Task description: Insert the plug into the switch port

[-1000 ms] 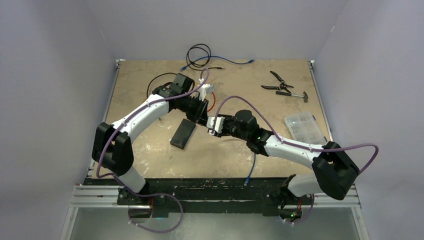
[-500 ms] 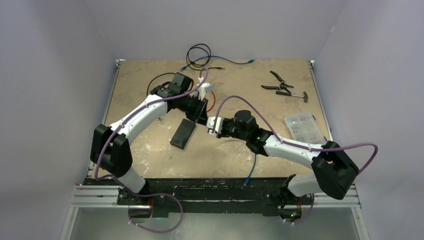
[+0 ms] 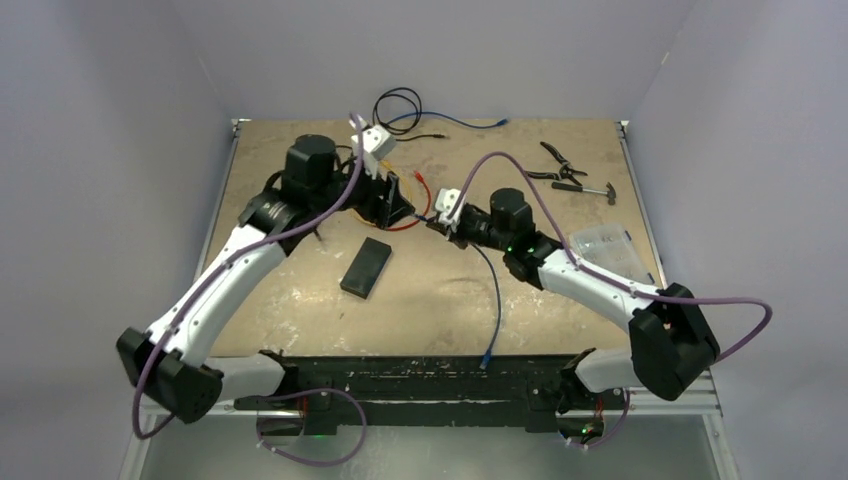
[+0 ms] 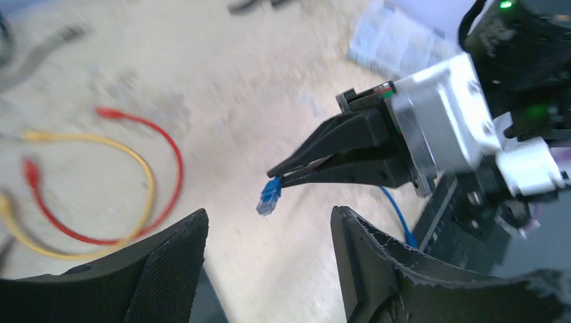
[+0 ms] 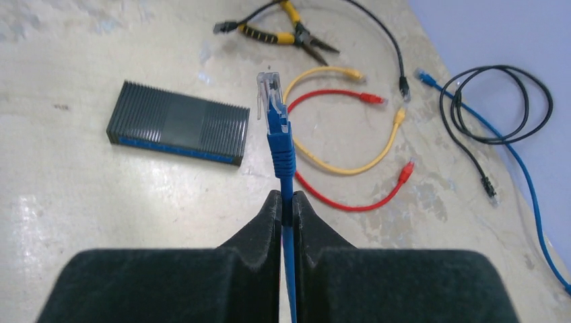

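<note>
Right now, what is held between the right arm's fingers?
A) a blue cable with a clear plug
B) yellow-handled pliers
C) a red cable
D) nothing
A: in the right wrist view, the right arm's black fingers are pressed together on the blue cable with a clear plug.

A robotics lab cell. Plain walls (image 3: 100,150) enclose a scuffed bench (image 3: 440,300) with pliers (image 3: 555,165), a hammer (image 3: 585,189) and patch cables (image 5: 405,172).

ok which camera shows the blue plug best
The right wrist view: the blue plug sits centred and sharp, its clear clip visible, sticking out beyond the shut right end effector. The left wrist view shows it small and blurred at that end effector's tip. The top external view barely resolves it.
</note>
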`<state>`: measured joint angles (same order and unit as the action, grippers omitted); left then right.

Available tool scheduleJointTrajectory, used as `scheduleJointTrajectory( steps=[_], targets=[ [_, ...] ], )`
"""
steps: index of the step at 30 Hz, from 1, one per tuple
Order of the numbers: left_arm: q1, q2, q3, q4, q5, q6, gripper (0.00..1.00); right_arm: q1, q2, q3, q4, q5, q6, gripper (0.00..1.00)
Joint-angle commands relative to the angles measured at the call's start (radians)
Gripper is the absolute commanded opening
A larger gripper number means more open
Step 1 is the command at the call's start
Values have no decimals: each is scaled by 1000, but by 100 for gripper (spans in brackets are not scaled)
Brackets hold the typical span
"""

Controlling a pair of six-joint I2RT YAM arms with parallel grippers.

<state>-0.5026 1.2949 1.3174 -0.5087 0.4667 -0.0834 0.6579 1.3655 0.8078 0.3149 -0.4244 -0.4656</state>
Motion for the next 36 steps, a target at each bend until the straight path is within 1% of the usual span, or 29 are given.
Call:
scheduleJointTrajectory(
  steps=[1,4,6,7,9,11,15,18,21,23,25,27,29,31,33,36],
  targets=[
    [0,-129,-88,243,-106,30,66,-64,-37,79,28,-208,146,1],
    [0,-200,-187,381,-85,43,67,-94,-34,100,46,-311,205,1],
    [-1,-252,-254,479,-51,57,75,-107,-35,102,70,-355,241,1],
    [-1,-287,-289,567,-42,61,79,-115,-35,102,83,-369,260,1],
    [-1,-335,-357,661,-51,77,86,-134,-28,102,101,-394,292,1],
    [-1,-367,-410,720,-80,118,89,-153,-17,99,116,-402,311,1],
    [-1,-370,-448,718,-121,175,91,-188,10,72,172,-378,333,1],
    [-1,-345,-457,684,-116,223,91,-198,53,104,161,-377,314,1],
    [-1,-329,-486,688,-100,277,91,-198,89,151,157,-386,324,1],
    [-1,-329,-524,717,-95,332,91,-198,114,206,117,-410,324,1],
    [-4,-340,-572,762,-88,390,91,-197,144,269,32,-447,287,1],
    [-7,-353,-626,816,-42,465,90,-198,167,319,-57,-494,245,1],
    [-9,-355,-671,835,10,570,87,-197,176,345,-130,-522,206,1],
    [-20,-347,-696,847,15,644,83,-196,180,368,-209,-512,165,1],
    [-30,-331,-695,841,4,681,81,-197,192,408,-324,-529,109,1],
    [-42,-310,-672,816,-9,765,78,-196,243,519,-560,-568,-34,1]
  ],
)
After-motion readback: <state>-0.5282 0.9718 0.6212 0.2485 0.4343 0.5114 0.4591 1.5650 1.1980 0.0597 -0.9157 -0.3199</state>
